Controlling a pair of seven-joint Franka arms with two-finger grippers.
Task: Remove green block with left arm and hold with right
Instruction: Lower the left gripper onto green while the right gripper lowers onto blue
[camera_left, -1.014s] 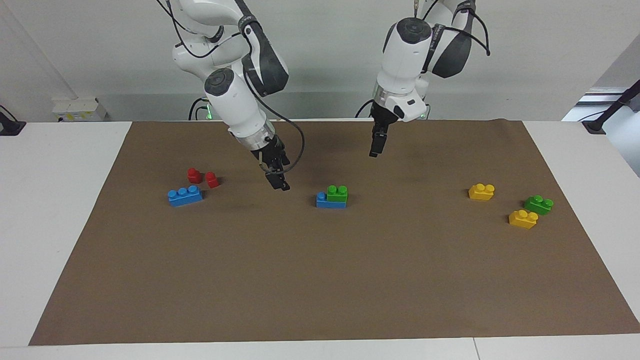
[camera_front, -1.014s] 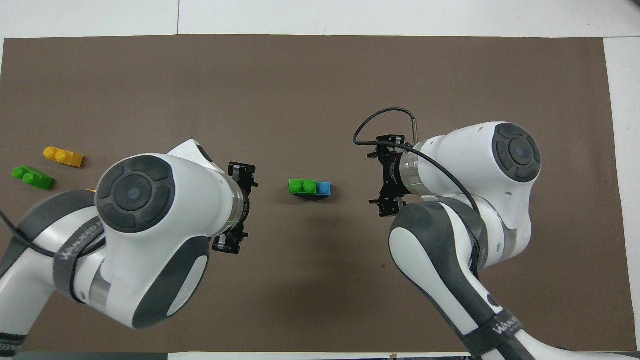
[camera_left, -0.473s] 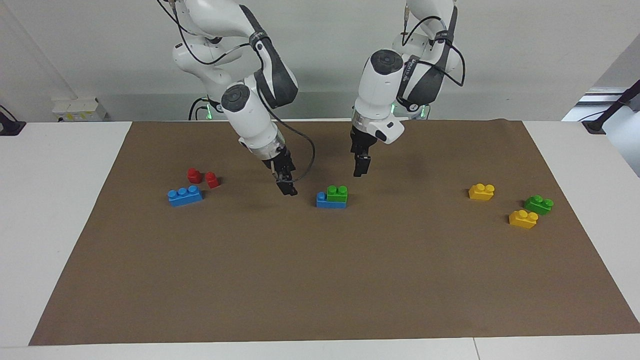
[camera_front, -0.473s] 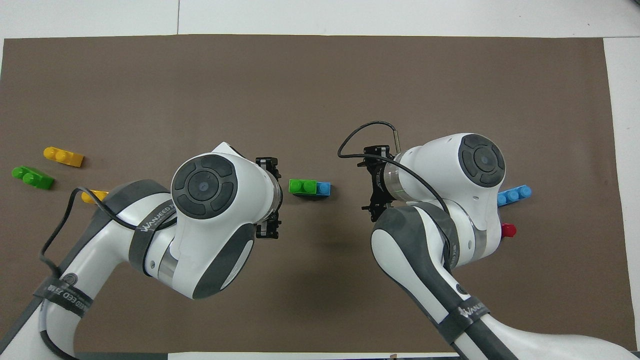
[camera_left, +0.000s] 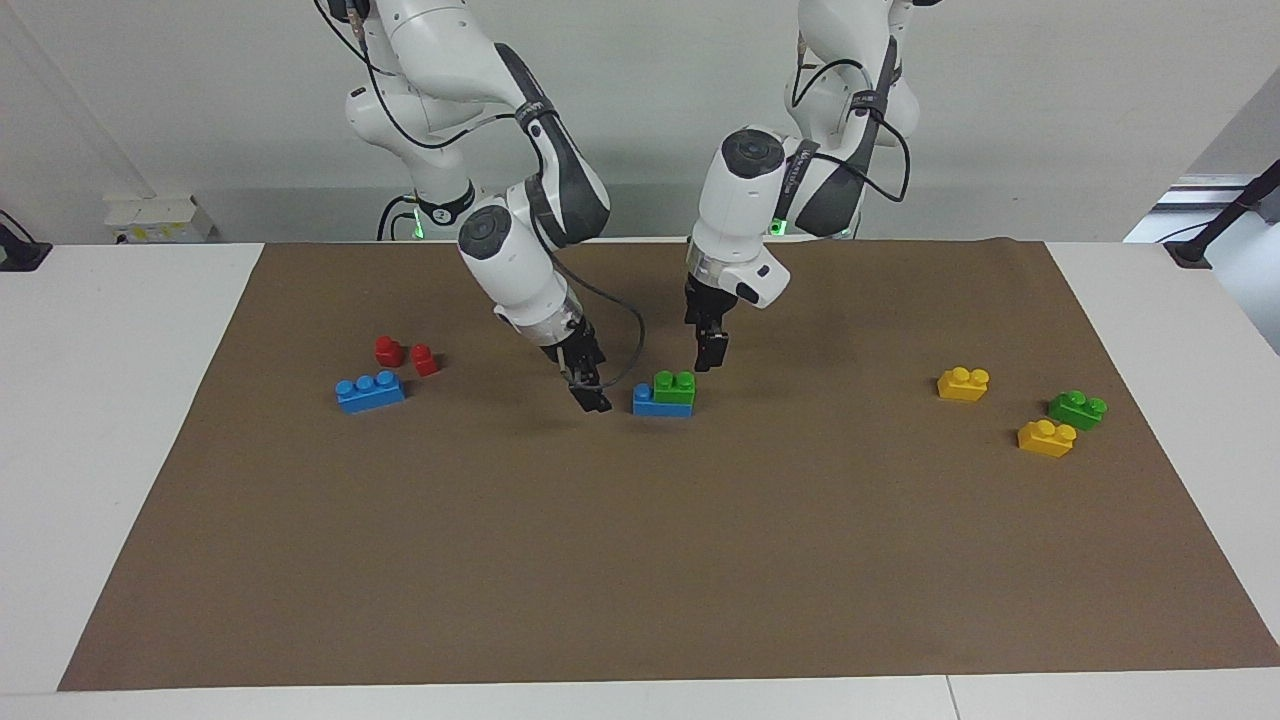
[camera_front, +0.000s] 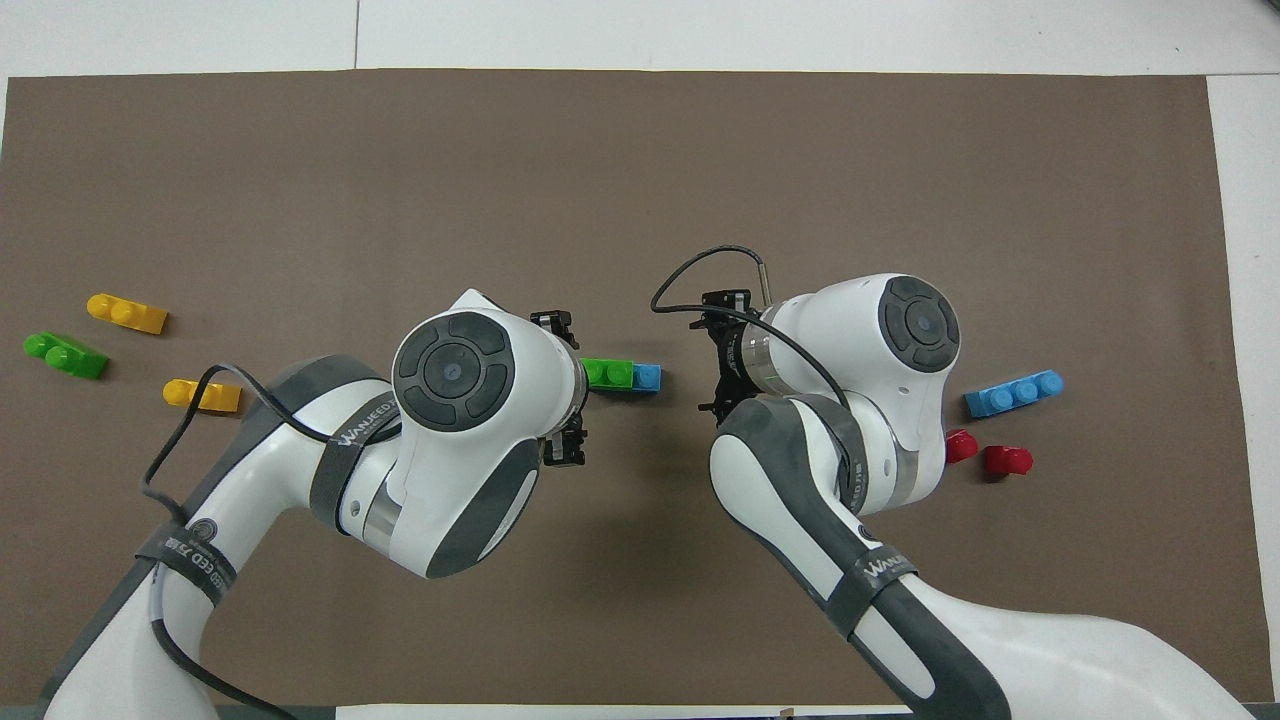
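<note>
right gripper (camera_left: 590, 398): low over the mat (camera_left: 640, 560), just beside the blue block's (camera_left: 650, 403) end toward the right arm's end of the table; jaws apart, holding nothing.
green block (camera_left: 675, 387): pressed onto the blue block near the mat's middle, covering the end toward the left arm.
left gripper (camera_left: 711, 351): well above the mat, near the green block's end toward the left arm, not touching; jaws apart, empty.
spare blocks: red pair (camera_left: 405, 355) and blue one (camera_left: 370, 391) toward the right arm's end; two yellow (camera_left: 963, 383) and a darker green (camera_left: 1077, 409) toward the left arm's end.
risk one: if the right gripper misses the blue base, both blocks would likely lift together.
risk two: a left grip set too low could pinch the base as well; an off-centre pull may tip the pair.
risk three: the two grippers work close together and could collide.
writing: grey straps on both arms carry white lettering, partly readable as "wanjeed".
</note>
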